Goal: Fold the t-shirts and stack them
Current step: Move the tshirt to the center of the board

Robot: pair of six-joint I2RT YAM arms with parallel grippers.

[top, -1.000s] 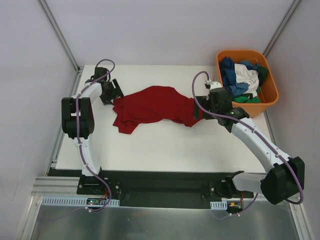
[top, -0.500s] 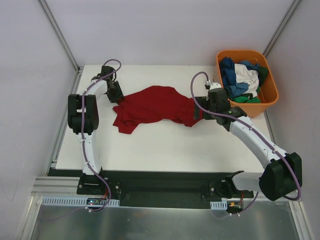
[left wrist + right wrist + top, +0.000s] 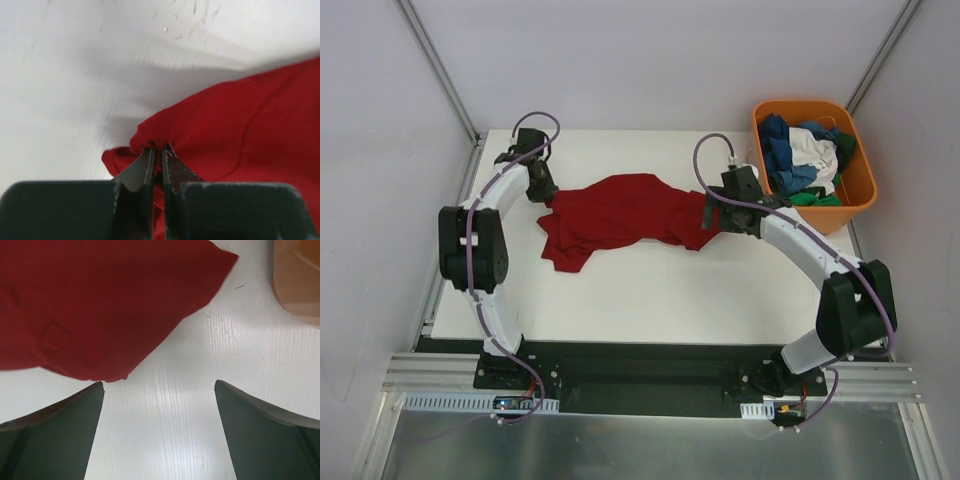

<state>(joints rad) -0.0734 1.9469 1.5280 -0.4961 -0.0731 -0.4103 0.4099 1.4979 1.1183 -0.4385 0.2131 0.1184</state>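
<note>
dark red t-shirt (image 3: 620,215): lay crumpled across the middle of the top view, flat on the table, with one bunched end reaching toward the lower left and the other end running right.
other t-shirts (image 3: 805,155): a heap of blue, white and green cloth, inside the tub at the upper right of the top view.
left gripper (image 3: 546,197): sat at the red shirt's upper-left edge; in the left wrist view its fingers (image 3: 137,172) were pressed together at lower centre, pinching a small fold of the red cloth.
right gripper (image 3: 710,213): was at the shirt's right end; its fingers (image 3: 60,435) stood wide apart and held nothing, with bare table between them and the cloth's edge just above the left-hand fingertip.
orange tub (image 3: 800,105): stood at the upper right, apart from the red shirt; one corner showed at the top right of the right wrist view.
table (image 3: 650,290): white, under everything.
</note>
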